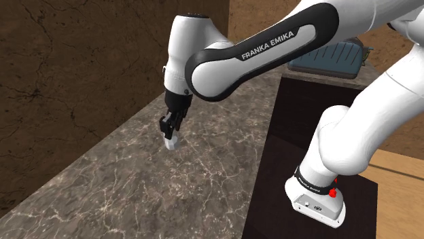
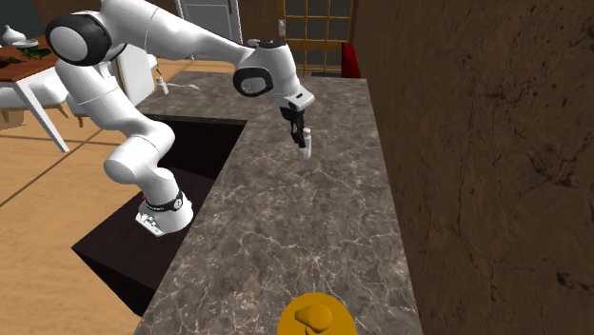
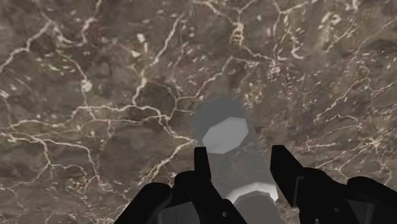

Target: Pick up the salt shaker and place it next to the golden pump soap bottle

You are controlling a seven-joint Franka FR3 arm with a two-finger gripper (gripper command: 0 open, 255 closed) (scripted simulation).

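A small white salt shaker (image 1: 172,142) (image 2: 306,148) (image 3: 227,135) sits clasped between the black fingers of my gripper (image 1: 169,129) (image 2: 299,128) (image 3: 242,170), which is shut on it. The shaker points down at the dark marble counter (image 1: 122,183) (image 2: 286,228), and a soft grey shadow lies on the stone just past it. The golden pump soap bottle (image 2: 313,318) stands at the counter's near end in the second exterior view, far from the shaker, with only its top showing.
A brown wall (image 2: 476,143) runs along the counter's far side. The dark stand (image 1: 272,176) borders the counter. A blue-grey object (image 1: 327,58) lies beyond the stand. A brown-topped table and chairs (image 2: 29,86) stand on the wooden floor.
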